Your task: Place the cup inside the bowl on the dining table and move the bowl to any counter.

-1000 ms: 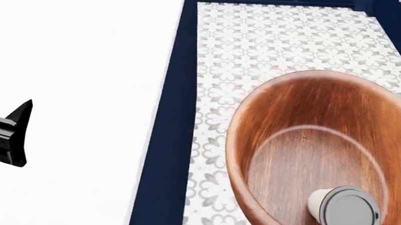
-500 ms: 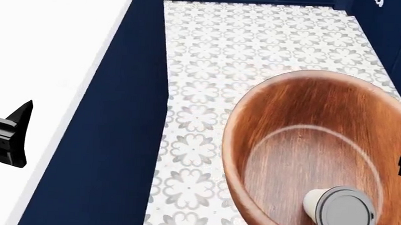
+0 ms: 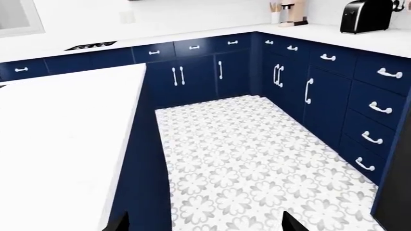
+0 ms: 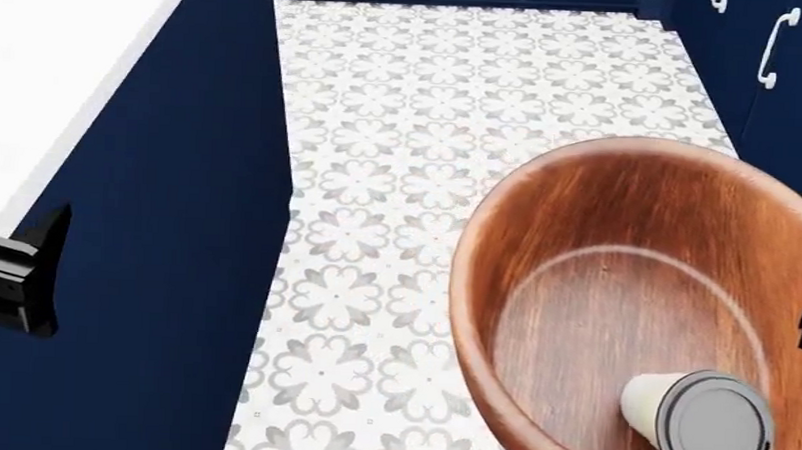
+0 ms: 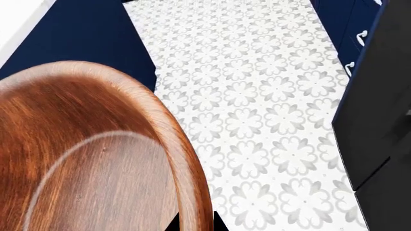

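I've got the cup [image 4: 698,417] lying inside the bowl [image 4: 561,241], bowl over the floor [image 4: 405,105], counter [image 4: 59,63] off left.

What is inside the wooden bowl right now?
The cup lies tipped on its side on the floor of the bowl, its grey lid facing the head camera. The bowl's near edge is cut off by the frame, so anything there is unseen.

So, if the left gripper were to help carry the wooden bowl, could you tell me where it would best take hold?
On the thick rim of the bowl, at its left side, which faces the left gripper with bare floor between. One finger would go inside the wall and one outside, coming from above. The walls look too deep and wide to span, and the cup lies low on the near right side, clear of that spot.
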Available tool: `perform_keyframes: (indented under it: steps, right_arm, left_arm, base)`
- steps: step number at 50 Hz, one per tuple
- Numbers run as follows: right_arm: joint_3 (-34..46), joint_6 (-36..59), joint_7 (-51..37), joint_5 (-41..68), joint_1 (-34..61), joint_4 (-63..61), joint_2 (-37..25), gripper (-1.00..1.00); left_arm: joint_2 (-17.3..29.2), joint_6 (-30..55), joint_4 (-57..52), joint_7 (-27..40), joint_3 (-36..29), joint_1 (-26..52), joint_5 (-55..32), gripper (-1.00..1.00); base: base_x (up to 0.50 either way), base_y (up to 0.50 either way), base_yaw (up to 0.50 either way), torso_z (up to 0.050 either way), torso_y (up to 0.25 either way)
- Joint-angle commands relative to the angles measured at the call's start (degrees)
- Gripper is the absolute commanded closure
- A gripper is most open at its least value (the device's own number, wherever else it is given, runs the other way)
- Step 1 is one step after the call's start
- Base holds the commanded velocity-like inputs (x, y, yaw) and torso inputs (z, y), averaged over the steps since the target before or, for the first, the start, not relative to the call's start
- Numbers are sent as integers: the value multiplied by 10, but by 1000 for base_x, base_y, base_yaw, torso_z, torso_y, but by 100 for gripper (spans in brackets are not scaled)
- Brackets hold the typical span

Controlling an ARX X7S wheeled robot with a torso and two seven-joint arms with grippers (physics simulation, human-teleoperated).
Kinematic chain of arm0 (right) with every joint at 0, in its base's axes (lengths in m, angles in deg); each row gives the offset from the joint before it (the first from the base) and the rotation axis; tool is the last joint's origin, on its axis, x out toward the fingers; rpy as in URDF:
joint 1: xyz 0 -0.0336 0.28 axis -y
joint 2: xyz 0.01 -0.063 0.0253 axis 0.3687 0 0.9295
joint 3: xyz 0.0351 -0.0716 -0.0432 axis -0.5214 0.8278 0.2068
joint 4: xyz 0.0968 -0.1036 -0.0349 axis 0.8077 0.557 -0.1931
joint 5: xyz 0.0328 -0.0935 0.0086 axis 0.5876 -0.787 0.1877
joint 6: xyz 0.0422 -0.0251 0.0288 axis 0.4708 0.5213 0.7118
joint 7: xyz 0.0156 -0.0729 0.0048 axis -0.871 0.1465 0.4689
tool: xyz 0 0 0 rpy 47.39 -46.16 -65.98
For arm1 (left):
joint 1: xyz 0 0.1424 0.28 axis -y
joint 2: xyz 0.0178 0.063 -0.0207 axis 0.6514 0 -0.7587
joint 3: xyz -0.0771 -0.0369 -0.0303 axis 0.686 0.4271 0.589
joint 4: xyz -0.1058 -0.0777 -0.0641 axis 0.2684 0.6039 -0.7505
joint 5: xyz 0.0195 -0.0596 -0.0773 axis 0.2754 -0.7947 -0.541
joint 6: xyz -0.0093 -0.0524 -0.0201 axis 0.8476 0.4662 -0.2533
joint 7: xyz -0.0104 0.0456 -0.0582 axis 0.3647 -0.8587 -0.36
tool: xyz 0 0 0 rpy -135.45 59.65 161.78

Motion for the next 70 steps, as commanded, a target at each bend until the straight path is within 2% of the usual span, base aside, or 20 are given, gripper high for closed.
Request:
perform_keyframes:
  steps: [1,12,61,70]
  right_arm:
    - [-10,-20,8,6,4,11,8,100]
    - [1,-11,22,-13,24,12,16,100]
    - [19,-31,49,-45,26,23,47,100]
    - [32,-27,63,-66,50,38,64,100]
  left_arm:
    - [0,-18,8,-2,-18,-2,27,-100]
    - [4,-25,11,-5,-15,-9,25,-100]
    - [12,-33,15,-2,-14,-12,16,-100]
    - [10,-33,16,2,-20,-8,16,-100]
  base:
    - [0,0,0,0,10]
    - [68,0,0,0,0]
    - [499,-119,0,0,1]
    - [500,-17,0,0,1]
